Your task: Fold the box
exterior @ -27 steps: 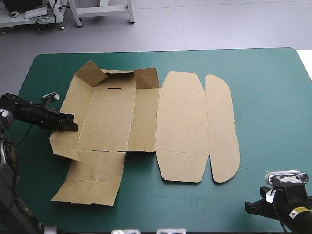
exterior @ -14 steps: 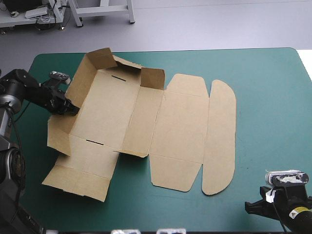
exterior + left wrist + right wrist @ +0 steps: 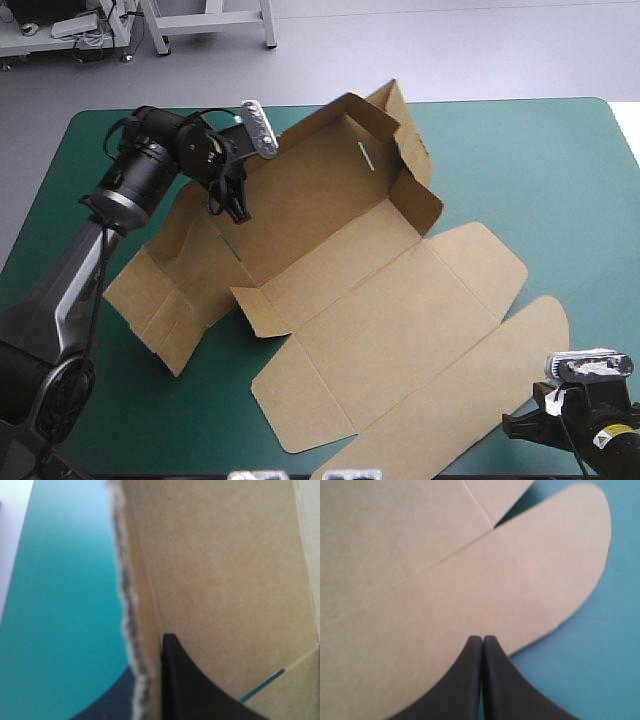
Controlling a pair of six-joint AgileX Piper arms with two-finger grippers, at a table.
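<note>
The brown box (image 3: 370,290) lies as a cut sheet slanting across the table, with its far walls raised and its rounded lid flap (image 3: 520,340) flat toward the near right. My left gripper (image 3: 236,208) is shut on the raised side wall at the sheet's far left. In the left wrist view one black finger (image 3: 175,680) presses the inner face of the board (image 3: 225,580), whose ragged edge runs up beside it. My right gripper (image 3: 512,427) rests low at the near right corner. It is shut (image 3: 482,639) and holds nothing, with the rounded flap (image 3: 470,590) just ahead of its tip.
Loose end flaps (image 3: 160,310) of the sheet spread toward the near left. Bare teal-green cover (image 3: 560,180) shows at the far right and along the near left corner.
My left gripper has swung from the table's left side to the far middle, and is now shut on the wall. The sheet turned clockwise and its lid flap now reaches the right gripper, which stayed still.
</note>
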